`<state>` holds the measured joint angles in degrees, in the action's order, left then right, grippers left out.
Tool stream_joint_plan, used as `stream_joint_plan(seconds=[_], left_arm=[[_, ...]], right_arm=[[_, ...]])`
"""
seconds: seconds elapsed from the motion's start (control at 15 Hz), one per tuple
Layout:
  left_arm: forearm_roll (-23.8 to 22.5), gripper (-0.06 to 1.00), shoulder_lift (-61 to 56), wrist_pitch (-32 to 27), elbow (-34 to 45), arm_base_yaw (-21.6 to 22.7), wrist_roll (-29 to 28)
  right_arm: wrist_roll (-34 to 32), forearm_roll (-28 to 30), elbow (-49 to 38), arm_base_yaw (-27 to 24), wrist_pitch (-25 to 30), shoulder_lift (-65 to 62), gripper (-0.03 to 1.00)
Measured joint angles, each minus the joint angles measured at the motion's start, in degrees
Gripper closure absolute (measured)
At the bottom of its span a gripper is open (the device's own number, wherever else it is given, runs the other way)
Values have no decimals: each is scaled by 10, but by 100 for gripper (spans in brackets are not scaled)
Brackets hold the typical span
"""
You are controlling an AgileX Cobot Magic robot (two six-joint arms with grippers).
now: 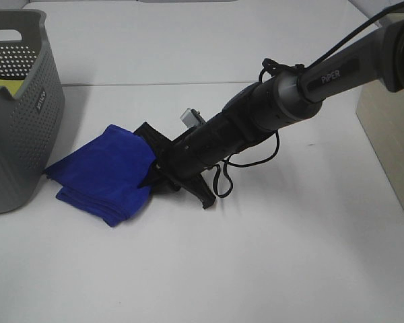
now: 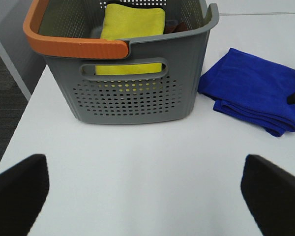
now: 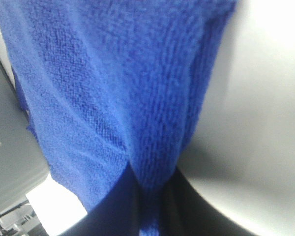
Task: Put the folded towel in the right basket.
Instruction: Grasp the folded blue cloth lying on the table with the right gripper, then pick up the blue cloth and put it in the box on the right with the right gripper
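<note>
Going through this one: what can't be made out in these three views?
- Beige basket: in the high view, cut off by the right edge and partly covered by the arm; its inside is unseen.
- One right claw tip: in the high view, hidden; the wrist view is too close and blurred.
- Grey basket: whatever lies under the yellow cloth is hidden by it.

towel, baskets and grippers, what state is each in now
folded towel: folded, on the table, one edge pinched
right gripper: shut on the folded towel
left gripper: open, empty
right basket: upright, inside not visible
grey basket: upright, yellow cloth inside
</note>
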<state>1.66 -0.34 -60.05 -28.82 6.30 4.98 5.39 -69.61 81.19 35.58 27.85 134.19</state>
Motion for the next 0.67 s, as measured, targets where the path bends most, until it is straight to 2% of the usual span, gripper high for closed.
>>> stream_joint_plan(seconds=[0.07,0.27,0.53,0.67], left_arm=[[0,-4,0,0,0,0,0],[0,-4,0,0,0,0,0],[0,-4,0,0,0,0,0],[0,-4,0,0,0,0,0]], right_arm=[[0,4,1,0,1,1,92],[12,6,1,0,3,1,92],[93,34,1,0,18,-40,92],[113,72,1,0,29,-91,92]])
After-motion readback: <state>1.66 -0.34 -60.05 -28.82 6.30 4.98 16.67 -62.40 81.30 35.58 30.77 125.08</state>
